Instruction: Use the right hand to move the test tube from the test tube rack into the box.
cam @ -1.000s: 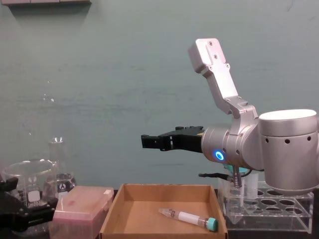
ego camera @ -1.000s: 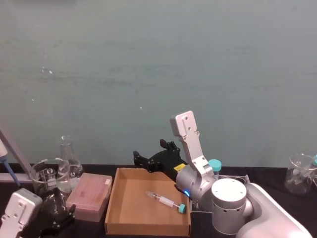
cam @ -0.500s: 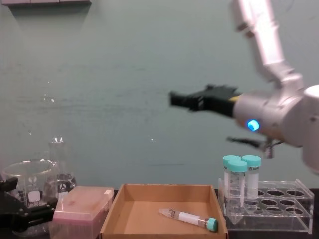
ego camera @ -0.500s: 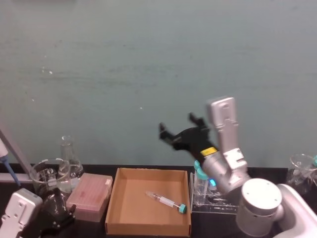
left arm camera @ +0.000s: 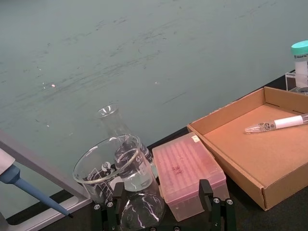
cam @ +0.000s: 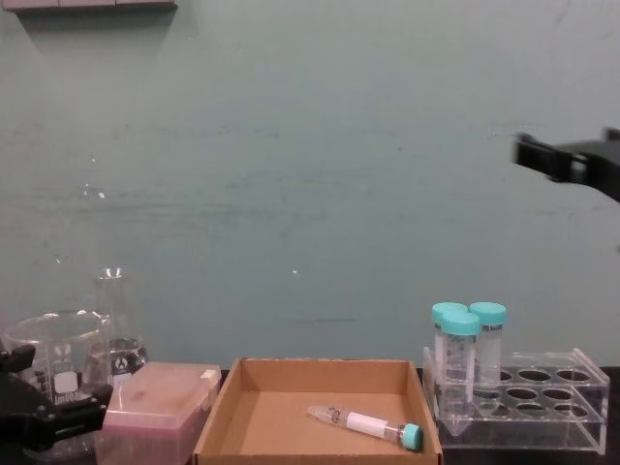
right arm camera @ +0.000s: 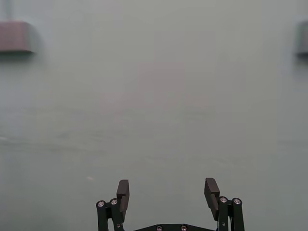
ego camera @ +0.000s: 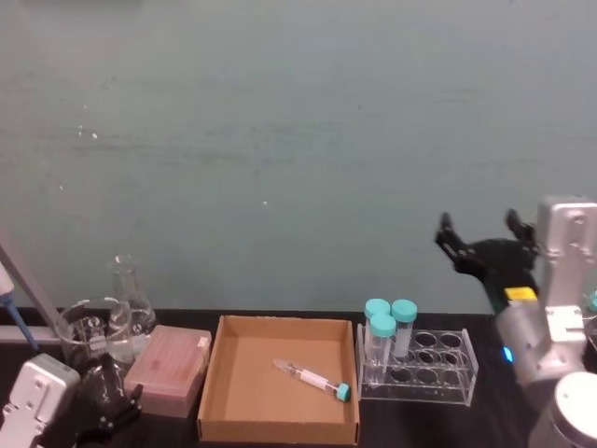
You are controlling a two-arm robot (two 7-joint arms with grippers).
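Head view: right hand (ego camera: pixel 487 235) spread wide, grasping nothing, raised above the test tube rack (ego camera: pixel 417 366); test tube (ego camera: pixel 312 378) lies in box (ego camera: pixel 278 427)

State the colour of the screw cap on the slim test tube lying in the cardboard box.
Teal. The test tube shows its cap best in the chest view, inside the box.

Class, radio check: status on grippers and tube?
Right hand open, raised right of rack. Test tube lying in box. Left gripper parked by beaker.
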